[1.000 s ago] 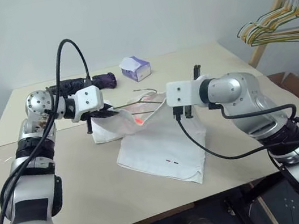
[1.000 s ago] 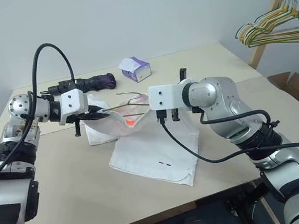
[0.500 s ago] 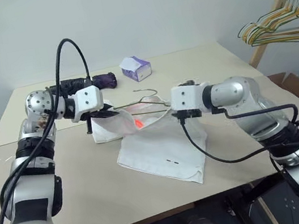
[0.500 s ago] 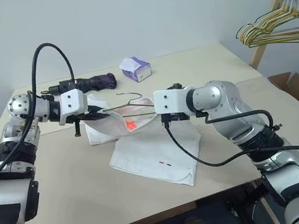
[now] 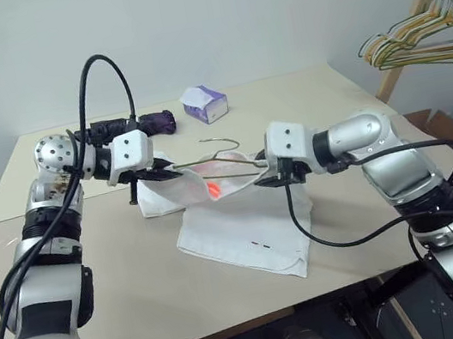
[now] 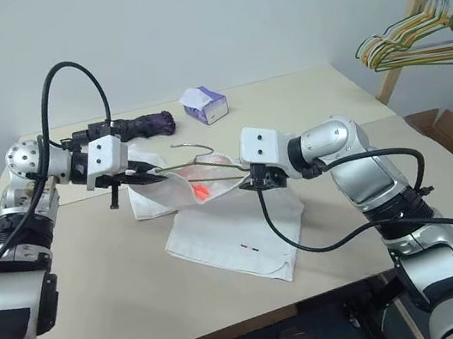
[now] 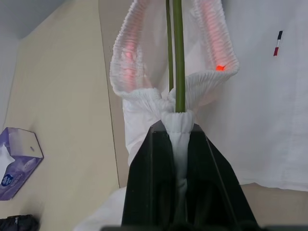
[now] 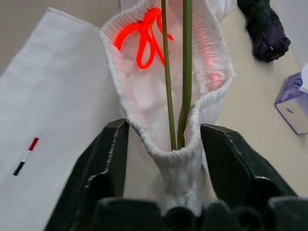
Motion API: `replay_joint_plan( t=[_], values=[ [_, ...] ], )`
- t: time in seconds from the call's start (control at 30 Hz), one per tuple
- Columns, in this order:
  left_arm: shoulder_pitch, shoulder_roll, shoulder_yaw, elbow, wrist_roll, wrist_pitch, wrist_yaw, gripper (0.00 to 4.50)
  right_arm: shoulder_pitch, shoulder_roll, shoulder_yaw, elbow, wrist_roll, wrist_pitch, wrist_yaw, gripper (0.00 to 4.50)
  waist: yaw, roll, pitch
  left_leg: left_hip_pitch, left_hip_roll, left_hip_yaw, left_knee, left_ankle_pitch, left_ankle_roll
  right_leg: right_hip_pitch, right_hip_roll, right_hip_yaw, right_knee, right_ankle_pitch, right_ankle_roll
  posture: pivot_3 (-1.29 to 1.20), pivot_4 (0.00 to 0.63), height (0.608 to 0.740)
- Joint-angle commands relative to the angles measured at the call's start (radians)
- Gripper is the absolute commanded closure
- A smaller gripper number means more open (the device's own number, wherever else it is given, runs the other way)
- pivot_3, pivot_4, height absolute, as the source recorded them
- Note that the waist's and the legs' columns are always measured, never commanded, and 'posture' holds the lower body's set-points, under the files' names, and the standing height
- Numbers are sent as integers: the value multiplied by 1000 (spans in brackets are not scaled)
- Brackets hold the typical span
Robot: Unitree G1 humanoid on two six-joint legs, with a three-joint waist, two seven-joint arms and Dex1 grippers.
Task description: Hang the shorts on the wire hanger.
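Right gripper swung in since 1 second ago, jaws now open around the shorts waistband and wire hanger. Left gripper stays clamped on the other end, above the table, so threading looks close.

Wire hanger inside shorts waistband, black fingers spread either side, tissue box beyond

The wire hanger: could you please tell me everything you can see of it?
The wire hanger is thin, dark green bare wire with a small hook rising above it. It runs roughly level above the table, threaded through the gathered waistband of the white shorts. The left gripper pinches one end together with the fabric; the right gripper brackets the other end, not clamped.
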Motion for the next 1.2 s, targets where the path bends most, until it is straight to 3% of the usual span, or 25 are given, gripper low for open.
replay_joint_plan(
  t=[0.03, 0.1, 0.17, 0.33, 0.8, 1.0, 1.2],
  values=[
    [-12, 3, 35, -40, -39, 2, -11, 4500, -28, -8, -17, -3, -1, -6, -4, 3208, 1, 0, 0, 0, 0, 0, 0, 0, 0, 0, 0, 0, 0, 0, 0, -107, 0, 740],
    [-11, 8, 29, -30, -27, -10, -6, 4500, -31, -5, -18, -1, 1, 3, -12, 3977, 1, 0, 0, 0, 0, 0, 0, 0, 0, 0, 0, 0, 0, 0, 0, -109, 0, 740],
    [-11, 4, 38, -21, -36, -9, -6, 4500, -32, -7, -18, 1, -1, 2, -18, 4437, 1, 0, 0, 0, 0, 0, 0, 0, 0, 0, 0, 0, 0, 0, 0, -110, 0, 740],
    [-25, -13, 65, -2, -68, 47, -2, 4500, -23, -12, -12, 6, -10, -7, -30, 4437, 1, 0, 0, 0, 0, 0, 0, 0, 0, 0, 0, 0, 0, 0, 0, -110, 0, 740],
    [-62, -26, 161, 67, -110, 37, 62, 0, 50, -4, -82, -50, 32, 157, -130, 4437, 1, 0, 0, 0, 0, 0, 0, 0, 0, 0, 0, 0, 0, 0, 0, -133, 0, 740],
    [-42, -35, 268, 7, -217, 131, 112, 0, 109, 6, -219, -108, 73, 419, -270, 4437, 0, 0, 0, 0, 0, 0, 0, 0, 0, 0, 0, 0, 0, 0, 0, -149, 0, 740],
    [134, -77, 298, -278, -337, 328, 134, 0, 137, 26, -407, -252, 59, 868, -469, 4437, -1, 1, 0, 0, 1, -1, 0, 0, 0, 0, -1, 0, 1, 0, 0, -184, 0, 740]
  ],
)
